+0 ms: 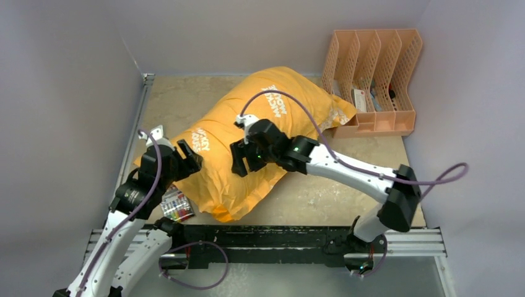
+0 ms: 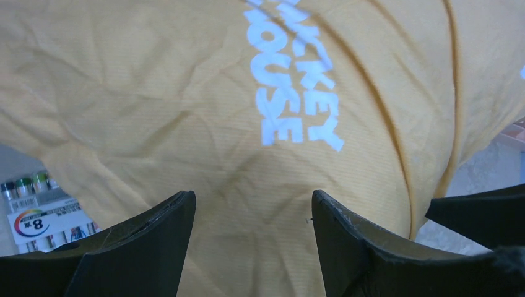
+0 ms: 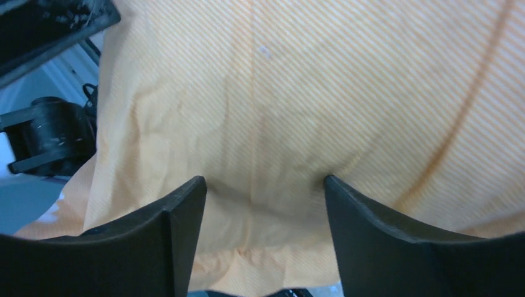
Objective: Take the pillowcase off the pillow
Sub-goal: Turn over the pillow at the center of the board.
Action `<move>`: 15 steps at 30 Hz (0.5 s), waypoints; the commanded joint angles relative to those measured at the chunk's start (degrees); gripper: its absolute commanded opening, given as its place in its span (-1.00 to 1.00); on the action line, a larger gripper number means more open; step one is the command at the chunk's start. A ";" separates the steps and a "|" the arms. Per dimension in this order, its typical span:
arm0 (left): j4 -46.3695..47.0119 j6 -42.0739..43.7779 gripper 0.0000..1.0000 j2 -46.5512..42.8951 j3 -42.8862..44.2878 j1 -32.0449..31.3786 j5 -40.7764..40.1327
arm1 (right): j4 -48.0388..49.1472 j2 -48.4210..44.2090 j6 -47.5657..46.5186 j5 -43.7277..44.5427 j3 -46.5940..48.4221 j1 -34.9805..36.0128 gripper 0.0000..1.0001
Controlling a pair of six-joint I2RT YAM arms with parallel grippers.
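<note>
The pillowcase (image 1: 223,179) ahead of the left gripper (image 1: 189,156) and right gripper (image 1: 238,162) is matt orange cloth, finely ribbed and creased, its white lettering flat. The left fingers (image 2: 155,247) look like matt black plastic, scuffed along the edges. Well beyond the right gripper stands a perforated peach plastic rack (image 1: 374,124).

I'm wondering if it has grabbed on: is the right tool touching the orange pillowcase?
Cannot tell. In the right wrist view the open right tool overlaps the pillowcase, with no clear gap or dent; the top view hides its tips.
</note>
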 commanded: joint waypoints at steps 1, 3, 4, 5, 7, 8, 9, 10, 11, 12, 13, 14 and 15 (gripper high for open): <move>-2.98 -3.86 0.37 -2.67 -1.15 0.25 -1.56 | -3.11 7.64 -3.97 3.98 5.37 3.91 0.14; -3.70 -3.65 0.36 -1.62 -0.56 0.25 -1.66 | -0.65 9.97 -3.20 3.15 3.37 6.64 -0.28; -3.69 -3.56 0.35 -1.09 -0.49 0.25 -1.54 | 0.94 10.62 -2.19 2.21 1.86 7.69 -0.47; -3.56 -3.48 0.34 -0.55 -0.56 0.25 -1.24 | 2.16 11.04 -1.19 2.08 0.28 8.88 -0.77; -2.71 -3.47 0.29 0.84 -1.27 0.25 0.16 | 3.36 11.01 1.02 3.58 -2.82 11.12 -1.00; -1.84 -3.59 0.05 1.46 -2.19 0.25 1.31 | 3.13 10.68 2.07 5.57 -4.32 11.91 -1.00; -0.78 -3.59 -0.15 2.47 -3.07 0.25 3.11 | 2.84 10.13 3.39 8.65 -5.84 12.38 -1.00; 0.11 -3.17 -0.31 3.84 -3.54 0.25 4.88 | 2.77 9.42 4.41 10.15 -7.53 12.51 -1.00; -0.15 -3.06 -0.44 5.45 -3.52 0.25 5.79 | 2.78 8.40 5.27 11.34 -9.10 12.56 -1.00; -0.63 -3.48 -0.63 6.97 -3.58 0.25 5.98 | 2.87 7.17 6.11 12.65 -10.63 12.58 -1.00; -0.88 -4.37 -0.80 8.05 -3.98 0.25 5.67 | 3.24 5.76 6.96 13.64 -12.68 12.57 -1.00; -0.73 -5.59 -0.99 8.72 -4.93 0.18 5.61 | 3.78 4.02 8.43 14.00 -14.20 12.58 -1.00; -0.12 -6.87 -1.00 8.82 -6.10 0.16 5.97 | 4.31 2.14 9.74 13.24 -15.74 12.55 -1.00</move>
